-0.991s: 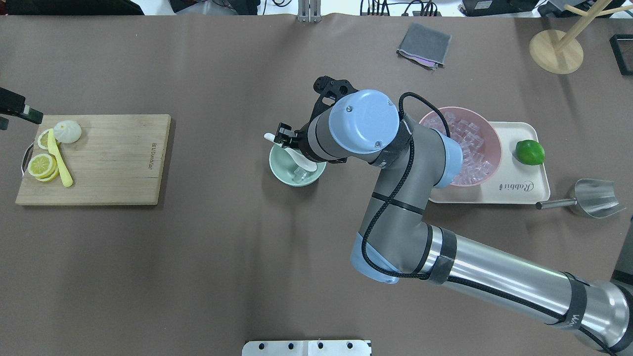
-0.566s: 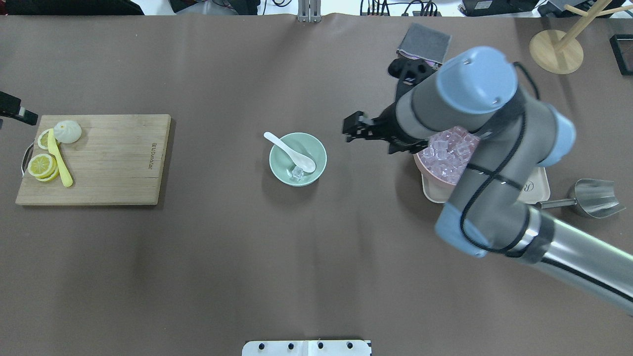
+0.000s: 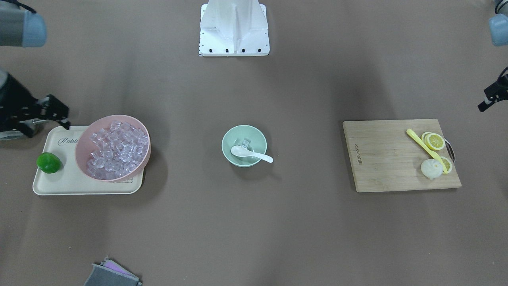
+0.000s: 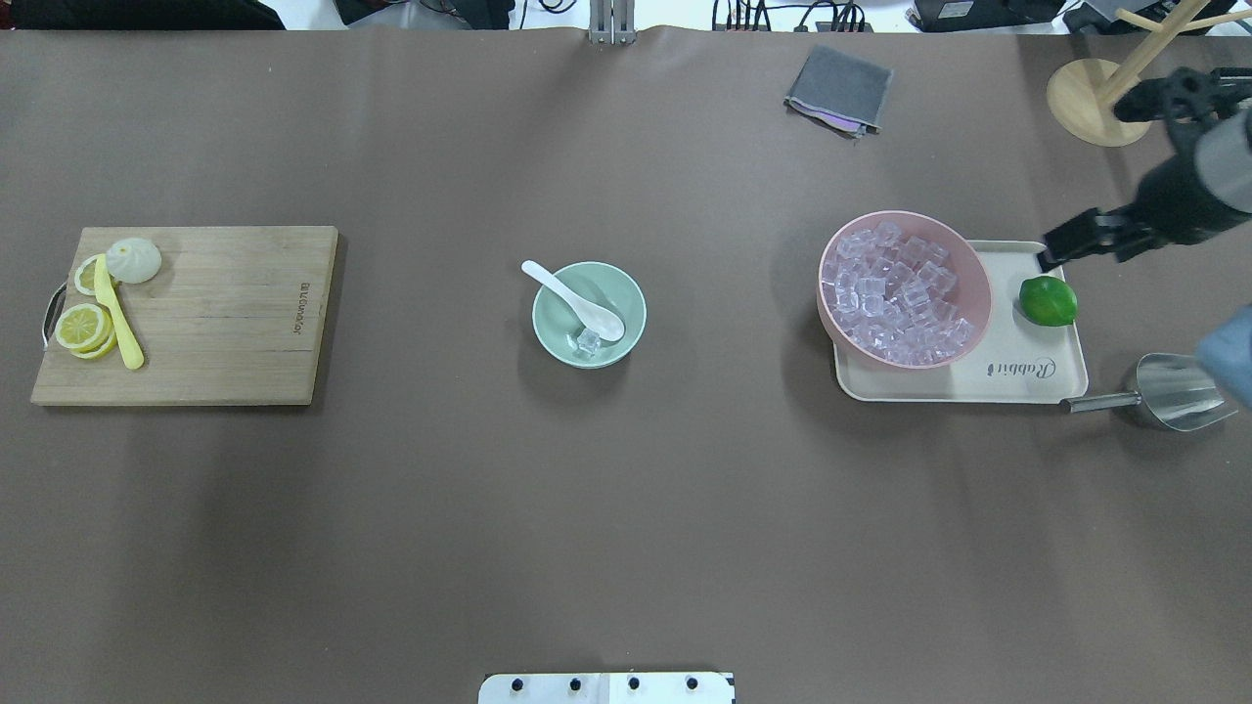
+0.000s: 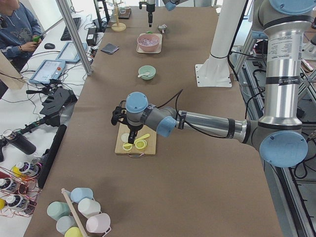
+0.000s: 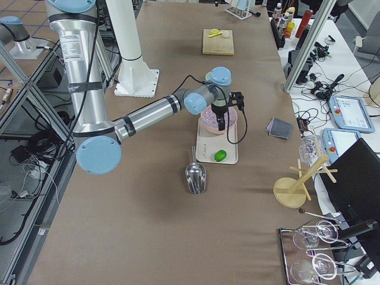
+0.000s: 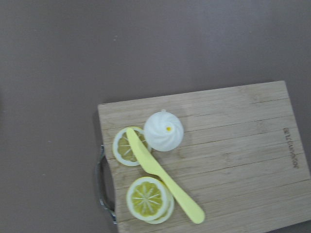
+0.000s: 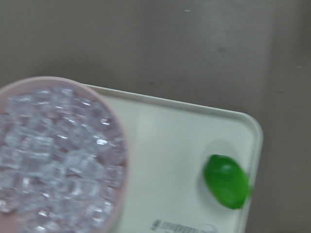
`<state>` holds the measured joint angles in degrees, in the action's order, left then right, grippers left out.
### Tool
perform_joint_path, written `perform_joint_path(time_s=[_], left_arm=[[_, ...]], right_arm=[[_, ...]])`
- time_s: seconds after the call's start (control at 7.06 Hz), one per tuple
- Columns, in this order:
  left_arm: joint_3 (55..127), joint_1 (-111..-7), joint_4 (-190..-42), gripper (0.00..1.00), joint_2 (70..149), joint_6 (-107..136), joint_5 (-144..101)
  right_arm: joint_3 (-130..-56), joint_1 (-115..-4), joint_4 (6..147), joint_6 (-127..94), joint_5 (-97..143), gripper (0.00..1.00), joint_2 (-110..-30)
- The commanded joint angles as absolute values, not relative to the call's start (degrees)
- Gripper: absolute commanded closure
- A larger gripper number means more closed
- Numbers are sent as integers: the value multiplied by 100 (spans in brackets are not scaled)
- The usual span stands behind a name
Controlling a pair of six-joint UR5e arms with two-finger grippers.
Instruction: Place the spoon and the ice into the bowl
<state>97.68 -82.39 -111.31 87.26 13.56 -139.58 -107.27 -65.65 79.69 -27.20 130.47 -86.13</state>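
The mint-green bowl [image 4: 633, 298] stands mid-table and also shows in the front view [image 3: 254, 138]. The white spoon [image 4: 577, 298] lies in it, scoop down and handle over the rim [image 3: 260, 156]. One clear ice cube [image 4: 588, 341] sits in the bowl beside the scoop [image 3: 242, 142]. My right gripper [image 4: 1054, 248] [image 3: 59, 115] is empty and looks open, far right of the bowl above the tray's corner near the lime. My left gripper [image 3: 487, 100] hovers by the cutting board; its jaws are open.
A pink bowl [image 4: 981, 293] full of ice cubes and a lime [image 4: 1048, 300] sit on a cream tray [image 4: 1037, 362]. A metal scoop [image 4: 1174, 391] lies right of it. The cutting board [image 4: 225, 313] at left holds lemon slices and a yellow knife. A grey cloth [image 4: 839, 88] lies at the back.
My right arm has drawn back from the bowl to the right, past the pink bowl to the tray's corner. The spoon stays in the bowl. The left gripper has left the overhead view.
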Motion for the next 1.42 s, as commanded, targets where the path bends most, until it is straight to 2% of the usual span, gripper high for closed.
perform_joint_path(time_s=[0.0,0.28,0.71,1.27], left_arm=[[9554,-8621,-10682,2,8701,627,-13940],[9562,-9112,-9918,2,8692,-704,-13617],[9694,-9246,-9650,2,8316,-853,-13396],[9598,-9229,-9633,2,8218,-809,-13394]], right_arm=[[-10094,-7809,7972,-467,13463,0,-9254],[-9477,-8295,7954,480,13562,0,-9281],[-9457,-8568,7893,684,13755,0,-9632],[-9474,-8648,7893,686,13456,0,-9571]])
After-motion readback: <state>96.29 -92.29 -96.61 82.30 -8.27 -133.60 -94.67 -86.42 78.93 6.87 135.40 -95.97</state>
